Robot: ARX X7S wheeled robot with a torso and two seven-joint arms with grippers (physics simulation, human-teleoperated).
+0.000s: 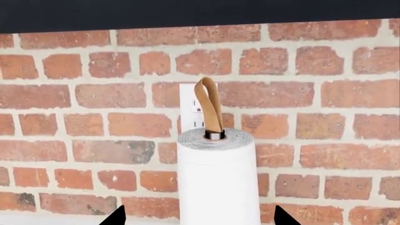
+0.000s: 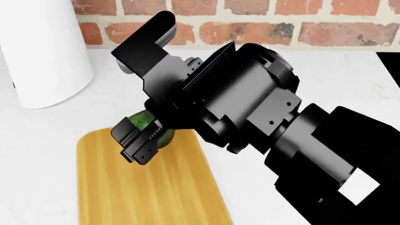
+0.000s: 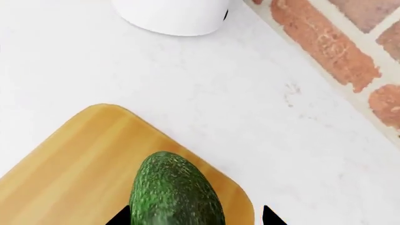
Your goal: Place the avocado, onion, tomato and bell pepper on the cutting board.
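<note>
In the head view the right pincer (image 2: 145,137), at centre left of the frame, is open around the avocado (image 2: 148,125) over the far end of the board (image 2: 144,187), which fills the lower left on the white desk (image 2: 44,126). The right wrist view shows the avocado (image 3: 175,192) between the fingertips, above the board's corner (image 3: 69,168). A paper towel roll (image 2: 40,51) stands upper left before the brick wall (image 2: 250,28). The left pincer (image 1: 198,218) shows only two fingertips set well apart, either side of the roll (image 1: 218,183).
</note>
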